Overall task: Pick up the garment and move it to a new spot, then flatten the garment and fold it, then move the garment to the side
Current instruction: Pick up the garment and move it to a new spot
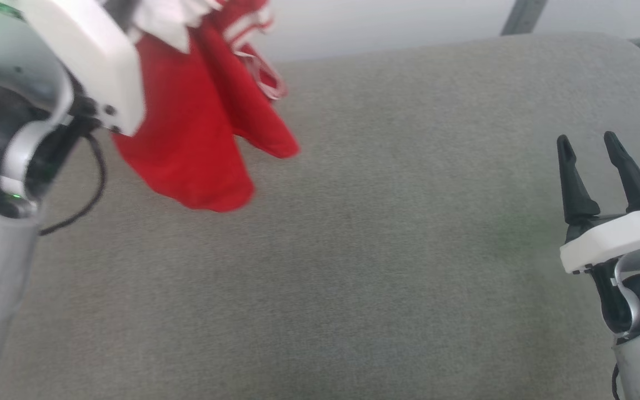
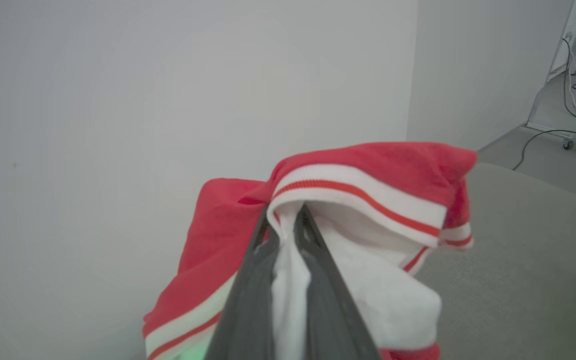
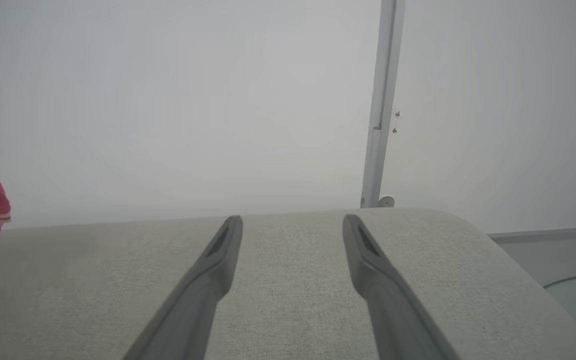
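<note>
The left claw (image 2: 284, 216) pinches only a thin fold of the dangling shirt (image 1: 186, 128), which could slip crumpled onto the bench (image 1: 381, 250); the right claw (image 1: 586, 138) gapes empty.

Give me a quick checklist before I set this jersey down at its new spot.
1. Grip: left claw shut on the garment, white fabric pinched: ok.
2. Clearance: garment's lower hem off the grey surface: cannot tell.
3. Other arm: right claw open and empty: ok.
4. Spacing: right claw well apart from the garment: ok.
5. Landing spot: bare grey surface between the two arms: ok.
6. Flatness: garment hangs bunched: not ok.
</note>
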